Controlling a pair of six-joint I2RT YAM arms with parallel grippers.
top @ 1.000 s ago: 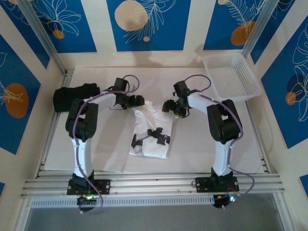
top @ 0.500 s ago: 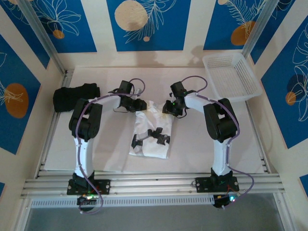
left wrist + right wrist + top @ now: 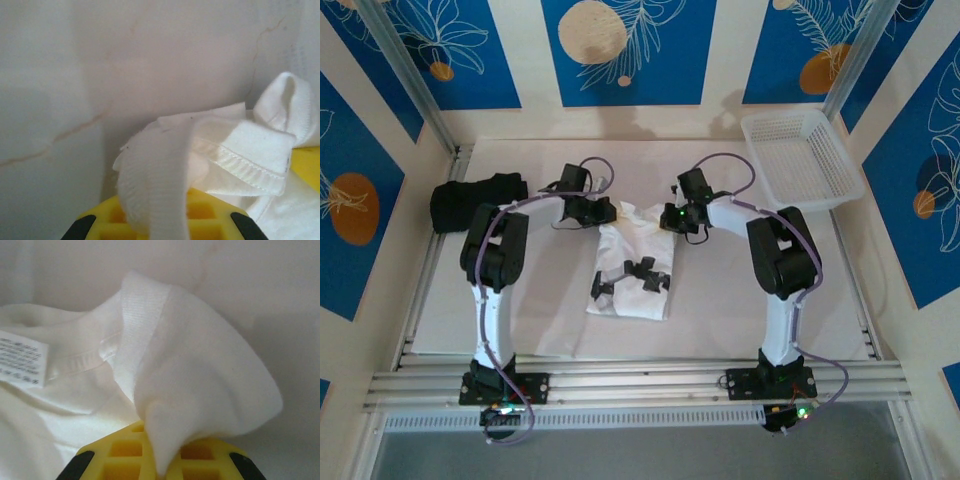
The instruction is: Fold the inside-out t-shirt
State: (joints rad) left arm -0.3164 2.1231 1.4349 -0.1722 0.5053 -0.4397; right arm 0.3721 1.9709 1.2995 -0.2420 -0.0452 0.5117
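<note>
The inside-out t-shirt (image 3: 632,268) lies spread fairly flat in the middle of the table, a long white rectangle with black marks on its centre. My left gripper (image 3: 604,212) is at its far left corner, shut on a ribbed white band of the shirt (image 3: 155,185) that runs down between the yellow jaws (image 3: 160,222). At the far right corner my right gripper (image 3: 666,216) is shut on a bunched fold of the shirt's cloth (image 3: 200,385), pinched between its yellow jaws (image 3: 162,462). A care label (image 3: 22,362) and a stitched hem show to the left of that fold.
A black folded garment (image 3: 472,200) lies at the table's left, beside the left arm. A white mesh basket (image 3: 802,157) stands at the far right corner. Bare table (image 3: 740,300) spreads to the right of the shirt and in front of it.
Both grippers have gone from open to shut on the shirt's far edge. They have shifted slightly away from me, and the shirt's far edge has been drawn up with them.
</note>
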